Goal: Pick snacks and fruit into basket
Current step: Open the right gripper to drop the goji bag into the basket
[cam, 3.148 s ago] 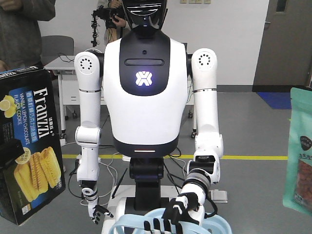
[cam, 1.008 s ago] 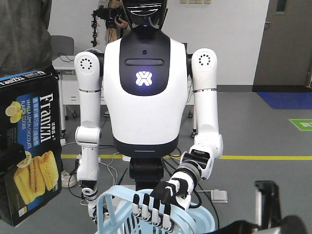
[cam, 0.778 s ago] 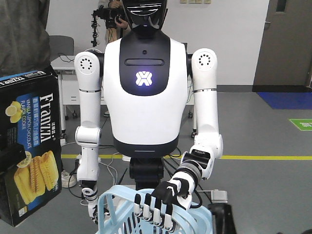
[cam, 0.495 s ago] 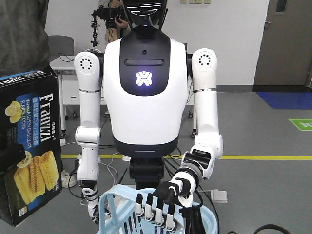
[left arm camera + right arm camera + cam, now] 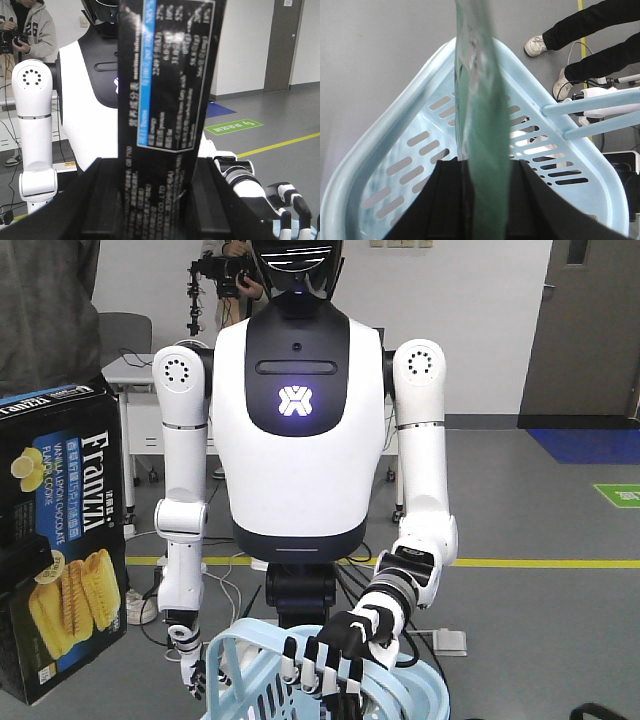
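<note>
From the front, a white humanoid robot (image 5: 297,440) holds the basket (image 5: 225,670) low in the middle, its hand (image 5: 350,630) on the handles and its fingers (image 5: 328,670) hooked over them. The cookie box (image 5: 62,550) stands upright at the left, well apart from the basket. In the left wrist view, the left claw (image 5: 155,200) is clamped on the box's broad faces, with the printed narrow side panel facing the camera. The right wrist view looks down. The right claw (image 5: 480,200) pinches the green pouch (image 5: 475,100) edge-on over the basket's open mouth; whether the pouch touches the lattice wall I cannot tell. The step in hand looks like dropping the pouch. It would go best lowered toward the middle, clear of the handle bars (image 5: 590,100) at the right and of those fingers, before the claw lets go, since a thin, limp pouch could catch on the rim. The box should wait aside meanwhile.
</note>
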Robot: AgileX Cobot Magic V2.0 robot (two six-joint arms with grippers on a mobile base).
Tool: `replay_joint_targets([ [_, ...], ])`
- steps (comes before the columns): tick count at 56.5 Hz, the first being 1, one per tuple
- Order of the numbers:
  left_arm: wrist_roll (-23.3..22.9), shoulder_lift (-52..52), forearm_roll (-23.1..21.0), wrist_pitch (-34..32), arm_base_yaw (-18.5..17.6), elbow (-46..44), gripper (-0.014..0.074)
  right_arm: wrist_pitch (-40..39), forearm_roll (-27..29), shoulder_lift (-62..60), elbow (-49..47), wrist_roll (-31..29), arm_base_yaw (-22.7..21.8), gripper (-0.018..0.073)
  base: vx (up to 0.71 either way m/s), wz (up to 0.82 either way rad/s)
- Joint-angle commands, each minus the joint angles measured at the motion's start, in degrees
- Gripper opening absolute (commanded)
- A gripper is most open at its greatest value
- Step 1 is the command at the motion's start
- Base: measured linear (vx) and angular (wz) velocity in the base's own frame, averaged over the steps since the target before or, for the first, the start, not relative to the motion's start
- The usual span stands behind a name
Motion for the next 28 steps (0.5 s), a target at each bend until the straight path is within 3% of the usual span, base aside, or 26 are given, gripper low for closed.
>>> replay_joint_targets([
  [1,-0.50,-0.46,-1.61,-1.78,-0.15,-1.97,0.0002,-5.84,-0.18,-1.28,-2.10,-0.08,0.09,-0.0003,0.00,0.00],
  [17,-0.47,-0.46,-1.56,-3.77,-0.15,-1.97,0.0002,-7.43,-0.18,-0.24,-2.10,-3.12,-0.08,0.0070,0.00,0.00],
  [28,-0.47,-0.46,-1.56,-3.89,-0.15,-1.97,0.0002,-7.50,-0.18,0.41,-2.10,-3.12,-0.08,0.0207,0.00,0.00],
])
